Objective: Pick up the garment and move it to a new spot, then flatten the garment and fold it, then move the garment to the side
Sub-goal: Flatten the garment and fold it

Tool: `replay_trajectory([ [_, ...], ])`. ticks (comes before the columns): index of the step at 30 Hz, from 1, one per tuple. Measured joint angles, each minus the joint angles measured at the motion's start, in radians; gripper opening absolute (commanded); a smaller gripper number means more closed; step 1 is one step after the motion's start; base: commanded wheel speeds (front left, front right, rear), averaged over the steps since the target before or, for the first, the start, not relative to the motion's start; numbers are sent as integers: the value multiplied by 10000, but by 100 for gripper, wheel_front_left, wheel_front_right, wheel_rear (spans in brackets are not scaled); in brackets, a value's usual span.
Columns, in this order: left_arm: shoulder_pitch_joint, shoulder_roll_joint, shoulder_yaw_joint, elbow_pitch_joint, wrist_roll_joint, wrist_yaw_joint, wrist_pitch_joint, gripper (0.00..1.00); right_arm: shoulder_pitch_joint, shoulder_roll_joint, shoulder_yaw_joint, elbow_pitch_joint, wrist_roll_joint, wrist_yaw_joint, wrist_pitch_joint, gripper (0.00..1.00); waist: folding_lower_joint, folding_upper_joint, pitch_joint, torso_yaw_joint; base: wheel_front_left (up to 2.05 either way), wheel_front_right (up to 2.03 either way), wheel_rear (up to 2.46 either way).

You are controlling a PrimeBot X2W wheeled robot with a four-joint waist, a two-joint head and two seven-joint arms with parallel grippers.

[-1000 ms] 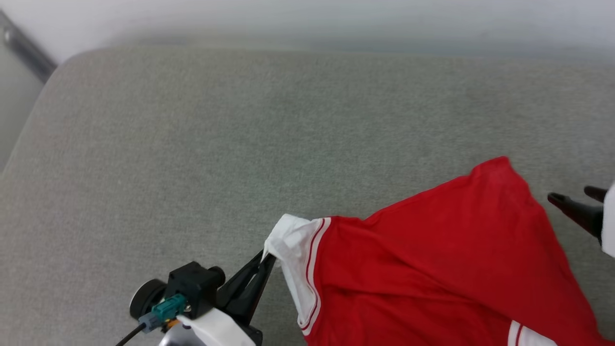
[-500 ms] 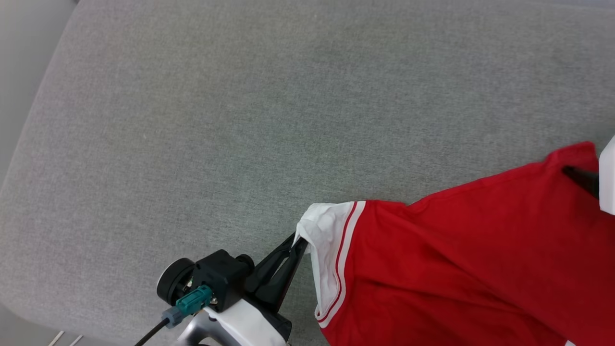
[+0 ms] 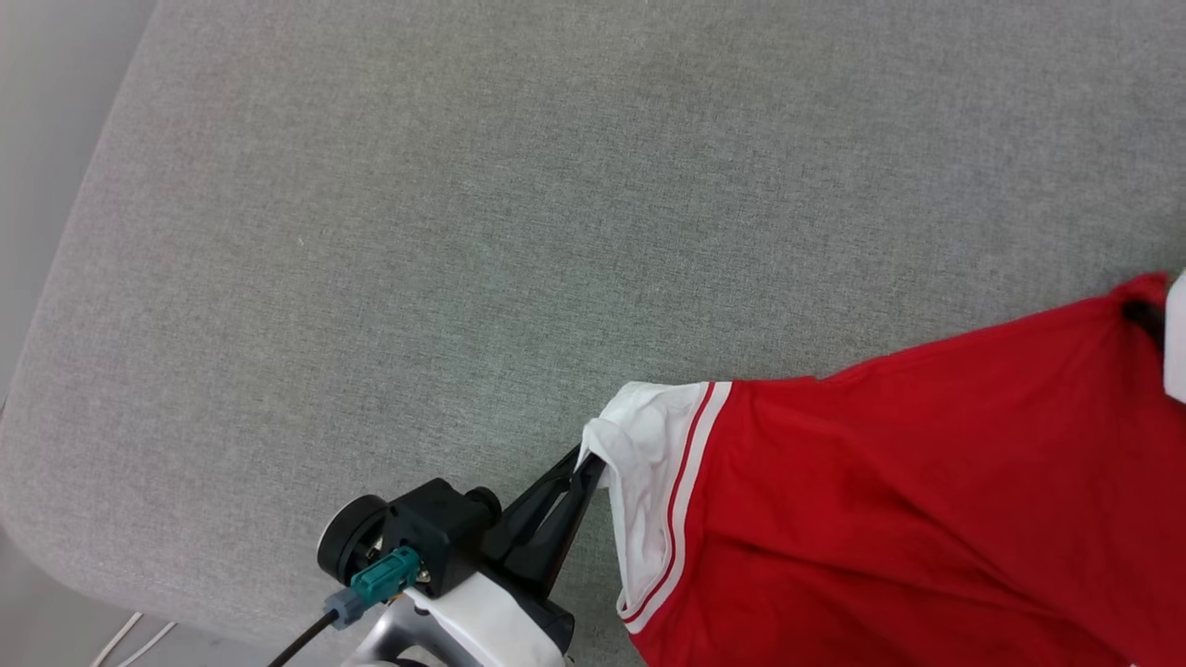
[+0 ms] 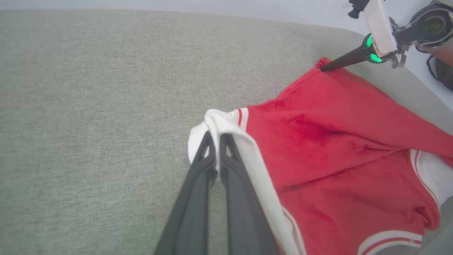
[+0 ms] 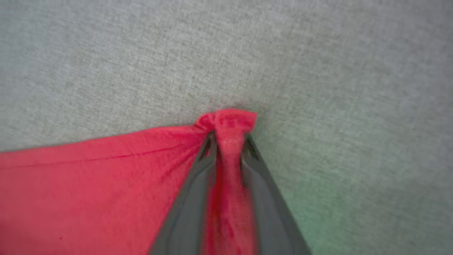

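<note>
The garment (image 3: 880, 500) is red with a white sleeve and red-white striped trim, lying at the lower right of the grey cushion (image 3: 463, 232). My left gripper (image 3: 586, 460) is shut on the white sleeve's edge; in the left wrist view its fingers (image 4: 198, 170) pinch the white cloth of the garment (image 4: 336, 141). At the far right edge my right gripper (image 3: 1144, 315) is shut on the garment's red corner. The right wrist view has that gripper (image 5: 228, 140) with a bunched tip of the garment (image 5: 88, 184) squeezed between its jaws. The cloth stretches between both grips.
The grey cushion spreads wide to the left and far side of the garment. Its rounded left edge (image 3: 56, 278) drops to a pale floor, where a white cable (image 3: 120, 639) lies at the bottom left. The right arm (image 4: 378, 32) shows in the left wrist view.
The head camera has tilted down. My right gripper came in from the right over the red corner and closed on it. The left gripper has kept its hold on the sleeve.
</note>
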Motion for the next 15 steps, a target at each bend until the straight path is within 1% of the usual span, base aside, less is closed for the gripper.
replay_trajectory([
  [8, -109, 295, 276, -27, 0, 58, 2, 0, 13, 40, 485, 366, 552, -2, -744, 0, 3, 0, -710, -340, 0, 0, 0],
  [13, -150, 625, 650, -274, -88, 123, 33, 0, -15, -121, 715, 136, 848, 0, -1317, 0, 2, 0, -1445, -697, 0, 0, 0],
  [15, -183, 769, 928, -422, -180, 249, 36, 0, -86, -127, 673, -48, 978, 0, -1561, 0, 2, 0, -1778, -875, 0, 0, 0],
])
